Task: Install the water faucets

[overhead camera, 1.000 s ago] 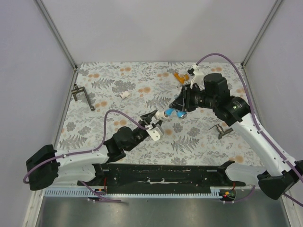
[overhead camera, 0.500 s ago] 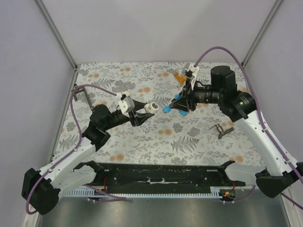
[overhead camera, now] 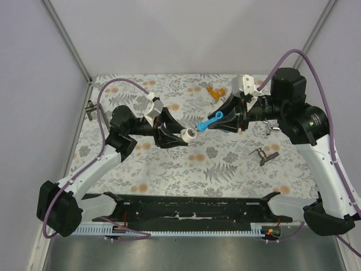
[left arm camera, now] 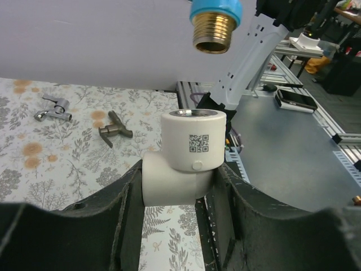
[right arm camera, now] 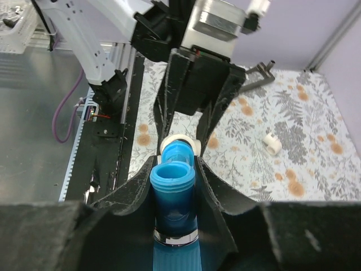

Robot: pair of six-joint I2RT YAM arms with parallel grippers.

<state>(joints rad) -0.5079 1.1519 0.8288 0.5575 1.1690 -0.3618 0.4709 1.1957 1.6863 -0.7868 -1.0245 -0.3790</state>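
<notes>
My left gripper [overhead camera: 178,136] is partly open, and its fingers clamp the white elbow fitting [left arm camera: 186,161] above the table [overhead camera: 225,164]. My right gripper [overhead camera: 221,120] is closed tight around the blue faucet [right arm camera: 174,197]. The brass thread points at the fitting's opening, near it but apart. The orange faucet [overhead camera: 214,92] lies near the table's far edge.

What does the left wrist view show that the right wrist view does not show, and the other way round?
Only the left wrist view: the brass thread of the blue faucet, the printed code on the white elbow fitting, a silvery metal piece and a dark metal piece. Only the right wrist view: the right fingers closed on the faucet's blue body, and a small loose white fitting. Both: the faucet lined up with the elbow fitting's open mouth.
</notes>
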